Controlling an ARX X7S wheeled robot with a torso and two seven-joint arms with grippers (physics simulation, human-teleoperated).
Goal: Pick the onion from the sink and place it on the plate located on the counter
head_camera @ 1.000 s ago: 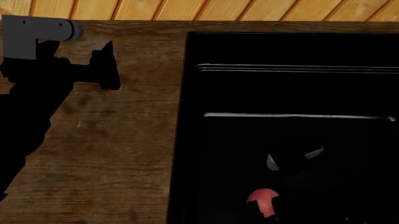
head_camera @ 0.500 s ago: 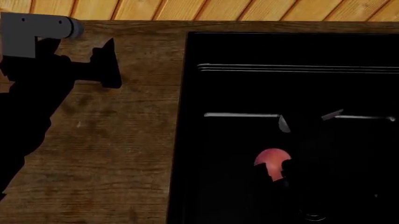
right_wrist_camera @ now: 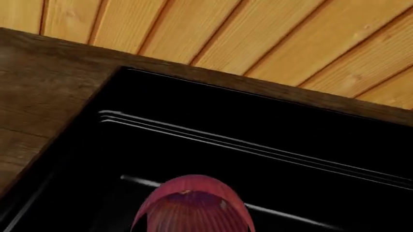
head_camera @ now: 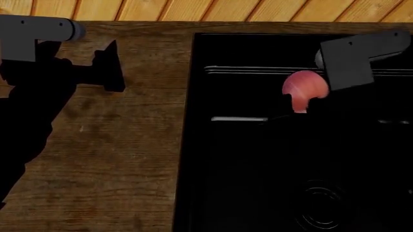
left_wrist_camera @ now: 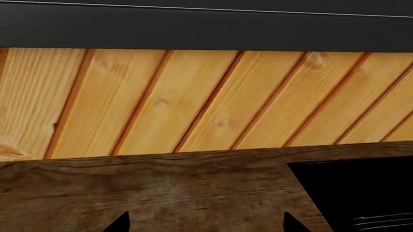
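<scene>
At the left of the head view the left tool point(head_camera: 110, 67) hangs over the brown wood-grain surface point(head_camera: 116, 145), its fingers apart with nothing between them. To the right lies the black sink point(head_camera: 245, 193), and above its rear part the onion point(head_camera: 303, 92) rides lifted in the right tool point(head_camera: 308, 104), which is closed on it; the dark fingers blend into the basin. The onion looks small, light and firm, with a smooth round skin that could slip, so a hold across its widest middle seems best. No plate is in view.
</scene>
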